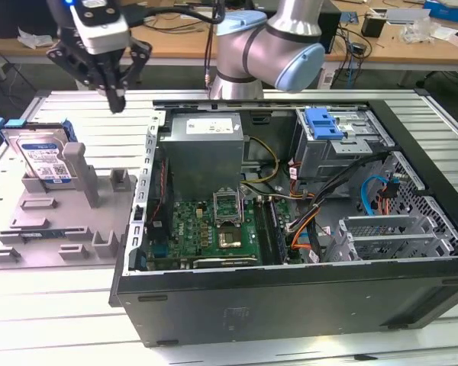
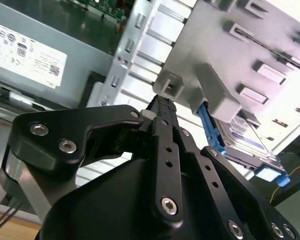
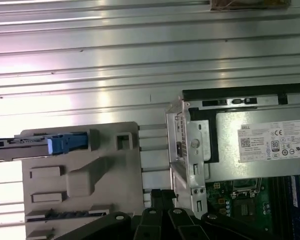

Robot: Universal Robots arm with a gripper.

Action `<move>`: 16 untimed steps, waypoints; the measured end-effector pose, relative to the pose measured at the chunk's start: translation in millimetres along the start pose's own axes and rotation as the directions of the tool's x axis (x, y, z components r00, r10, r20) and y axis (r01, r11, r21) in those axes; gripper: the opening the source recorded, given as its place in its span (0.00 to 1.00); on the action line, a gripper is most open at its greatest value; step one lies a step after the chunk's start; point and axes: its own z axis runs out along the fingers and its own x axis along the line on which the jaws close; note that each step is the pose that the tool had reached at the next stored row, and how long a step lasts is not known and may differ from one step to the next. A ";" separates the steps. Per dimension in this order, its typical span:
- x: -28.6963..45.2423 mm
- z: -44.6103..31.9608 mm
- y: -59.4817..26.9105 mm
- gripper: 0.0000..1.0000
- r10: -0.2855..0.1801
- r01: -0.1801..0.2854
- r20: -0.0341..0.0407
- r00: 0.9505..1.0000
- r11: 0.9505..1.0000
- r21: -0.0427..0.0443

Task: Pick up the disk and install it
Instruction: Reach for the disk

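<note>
Hovering clenched and empty: hand (image 1: 117, 97) up in the air, fingertips (image 2: 162, 106) pressed together with nothing between them, and looking the same in the first wrist view (image 3: 160, 197). Hanging roughly over the edge of the grey holder (image 1: 61, 221) nearest the open computer case (image 1: 149, 191), with bare desk (image 1: 53, 320) farther out. Well apart from the disk (image 1: 42, 156), which is below the hand and off toward the exterior view's left, propped up at the holder's far end with its blue carrier around it and its label showing. Close beside that disk, on the hand's side, a tall grey post (image 1: 82, 171) of the holder.

Judged risky on several counts. Coming down clenched would mean striking the disk's upper edge rather than closing around it. Approaching at a slant could clip the post and shove the holder across the desk. Gripping by the blue plastic alone might flex the carrier and let the drive tip out. Swinging low toward the case could catch its raised wall. Farther off, beyond the power supply (image 1: 206, 145), loose cables (image 1: 320, 194) beside the drive cage (image 1: 336, 152) could snag a carried disk.
</note>
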 end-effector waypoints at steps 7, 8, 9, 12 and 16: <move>28.6 0.2 6.6 0.11 0.000 0.000 0.000 1.000 1.000 0.000; 32.2 0.3 7.3 0.11 0.000 0.000 0.000 1.000 1.000 0.000; 36.0 0.3 8.0 0.11 0.000 0.000 0.000 1.000 1.000 0.000; 52.6 0.6 10.8 0.11 0.000 0.000 0.000 1.000 1.000 0.000; 69.1 0.7 13.6 0.11 0.000 0.000 0.000 1.000 1.000 0.000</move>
